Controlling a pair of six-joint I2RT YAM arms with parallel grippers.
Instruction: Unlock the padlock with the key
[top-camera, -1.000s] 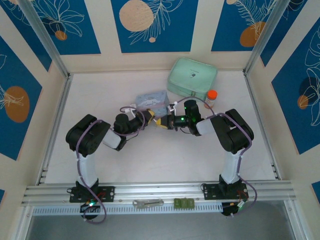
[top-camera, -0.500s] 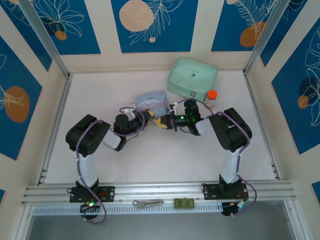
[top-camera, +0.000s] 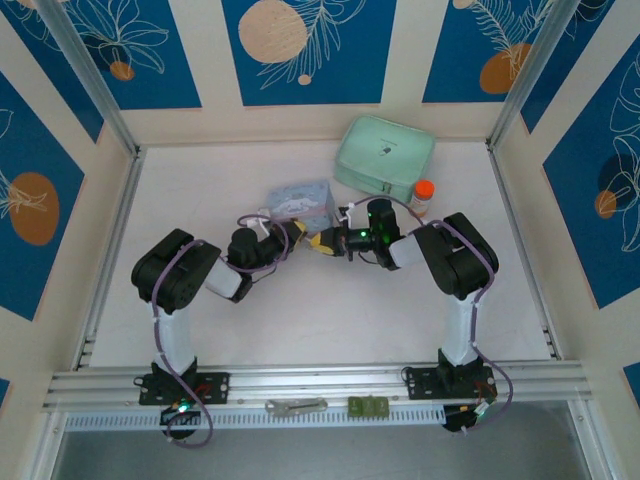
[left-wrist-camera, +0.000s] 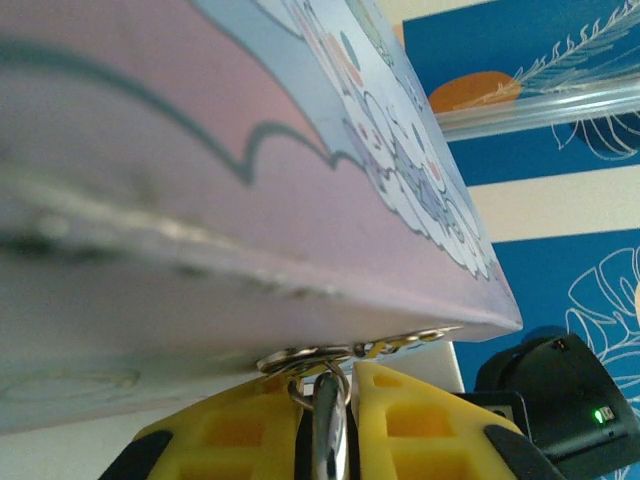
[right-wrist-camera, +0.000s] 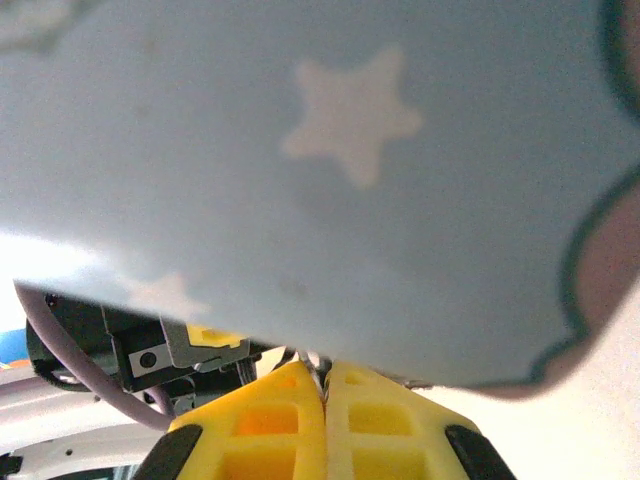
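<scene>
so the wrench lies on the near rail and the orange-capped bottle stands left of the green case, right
Not quite: the orange-capped bottle stands right of the green case, not left, as the top view shows. The wrench does lie on the near rail.
</scene>
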